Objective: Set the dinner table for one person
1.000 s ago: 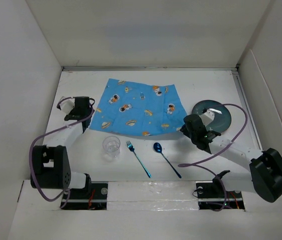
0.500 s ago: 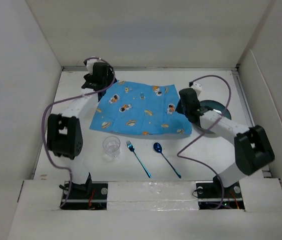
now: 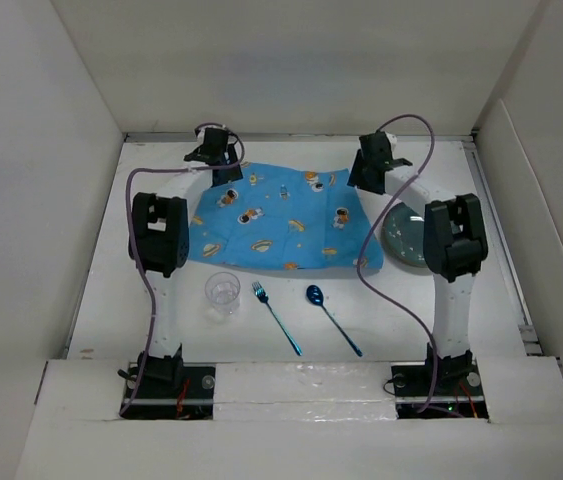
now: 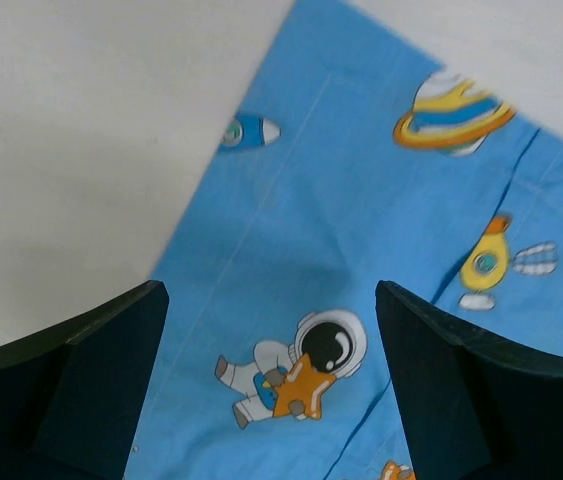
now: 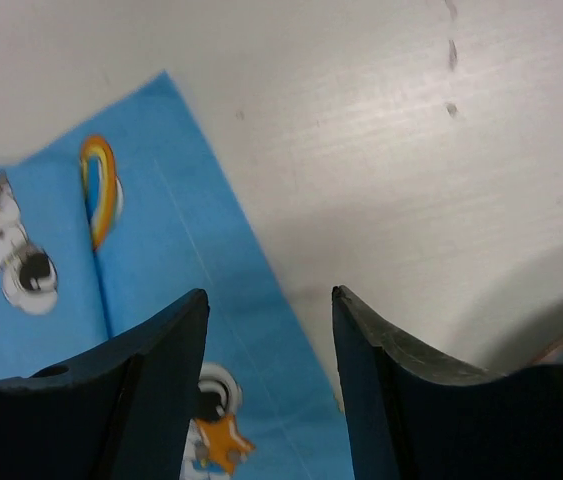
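The white dinner table (image 3: 151,300) carries a blue cartoon-printed mat (image 3: 281,215) at its far middle. My left gripper (image 3: 223,168) hangs open over the mat's far left corner; the left wrist view shows the mat (image 4: 361,230) and an astronaut print between the open jaws. My right gripper (image 3: 361,175) hangs open over the mat's far right corner, and the mat's edge (image 5: 161,260) runs between its jaws. A dark teal plate (image 3: 408,235) lies right of the mat. A clear glass (image 3: 223,293), a blue fork (image 3: 276,317) and a blue spoon (image 3: 332,319) lie near the front.
White walls enclose the table on the left, the back and the right. Purple cables loop from both arms over the table's sides. The right arm's link partly covers the plate.
Both arms have stretched from the mat's near corners to its far corners. The mat, glass, fork, spoon and plate have not moved.
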Motion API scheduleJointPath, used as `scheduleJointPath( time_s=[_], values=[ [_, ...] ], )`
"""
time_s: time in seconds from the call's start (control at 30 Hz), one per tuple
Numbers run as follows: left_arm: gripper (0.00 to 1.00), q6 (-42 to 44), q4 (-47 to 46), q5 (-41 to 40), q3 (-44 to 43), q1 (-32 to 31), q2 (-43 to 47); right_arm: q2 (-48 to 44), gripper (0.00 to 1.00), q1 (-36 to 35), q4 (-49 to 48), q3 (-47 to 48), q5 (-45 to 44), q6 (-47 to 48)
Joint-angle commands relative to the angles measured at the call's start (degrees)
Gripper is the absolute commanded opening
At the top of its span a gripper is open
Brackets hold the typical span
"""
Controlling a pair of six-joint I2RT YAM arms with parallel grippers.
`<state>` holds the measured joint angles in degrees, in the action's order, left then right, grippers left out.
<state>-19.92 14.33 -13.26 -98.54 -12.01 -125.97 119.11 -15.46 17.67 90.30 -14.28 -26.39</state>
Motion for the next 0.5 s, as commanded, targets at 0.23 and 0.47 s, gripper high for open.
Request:
scheduleJointPath(
  time_s=[0.23,0.47],
  values=[
    [0.84,1.73,1.75,0.51,-8.59,1.73,-5.07,11.93,0.6,0.17,12.12,19.47,6.45,0.38],
    [0.78,1.73,3.95,3.23,-12.19,1.73,-7.61,15.36,0.63,1.31,16.85,25.34,7.95,-0.76]
  ],
)
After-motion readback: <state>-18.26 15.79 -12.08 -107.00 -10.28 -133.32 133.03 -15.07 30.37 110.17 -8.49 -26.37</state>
